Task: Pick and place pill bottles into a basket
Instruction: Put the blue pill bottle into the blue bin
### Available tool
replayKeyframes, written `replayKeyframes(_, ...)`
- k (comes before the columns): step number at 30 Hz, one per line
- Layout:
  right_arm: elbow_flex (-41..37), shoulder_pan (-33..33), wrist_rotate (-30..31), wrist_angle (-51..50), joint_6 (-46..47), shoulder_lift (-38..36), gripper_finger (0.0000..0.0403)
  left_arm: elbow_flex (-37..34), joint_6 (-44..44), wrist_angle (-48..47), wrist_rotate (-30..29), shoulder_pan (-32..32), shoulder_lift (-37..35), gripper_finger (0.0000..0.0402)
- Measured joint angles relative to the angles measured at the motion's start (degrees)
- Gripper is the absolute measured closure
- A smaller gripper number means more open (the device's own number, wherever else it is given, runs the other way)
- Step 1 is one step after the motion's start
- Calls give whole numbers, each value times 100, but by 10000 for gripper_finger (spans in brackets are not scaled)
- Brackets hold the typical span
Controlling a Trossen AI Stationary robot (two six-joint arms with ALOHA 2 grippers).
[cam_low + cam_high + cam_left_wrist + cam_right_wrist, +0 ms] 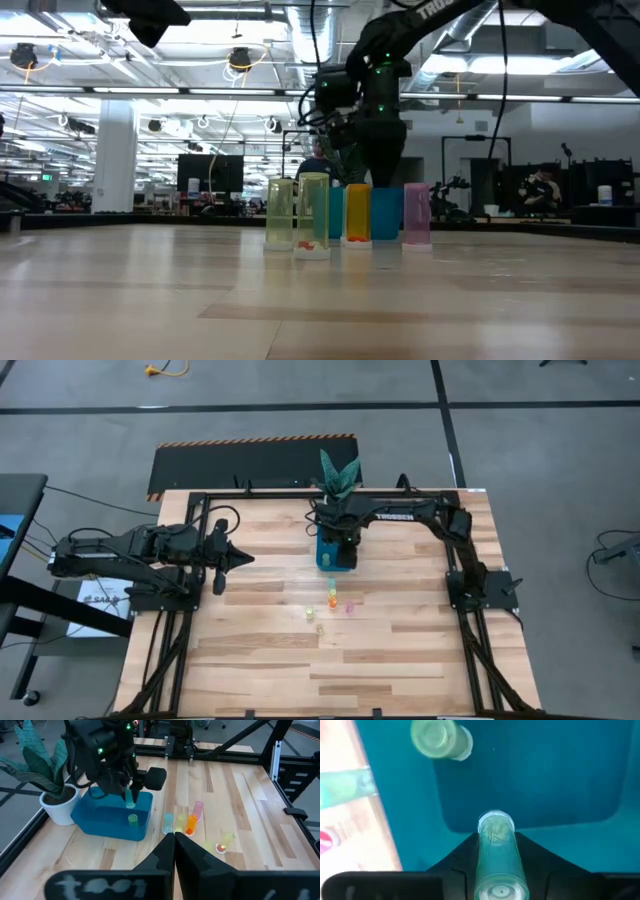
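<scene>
Pill bottle, pale green, pinched upright in our right claw, w/ teal basket directly beneath; left claw pressed together, well apart.

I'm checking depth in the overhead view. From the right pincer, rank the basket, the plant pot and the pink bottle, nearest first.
1. basket, directly under the right pincer, which holds a green bottle.
2. plant pot, just beyond, at the table's far edge.
3. pink bottle, on open table nearer the front.
</scene>
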Motion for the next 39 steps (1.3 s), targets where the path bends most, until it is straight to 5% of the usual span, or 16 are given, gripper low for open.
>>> replayKeyframes(39, -66, 9, -148, 436, -237, 288, 301, 0, -2, -2, 4, -4, 1, 401)
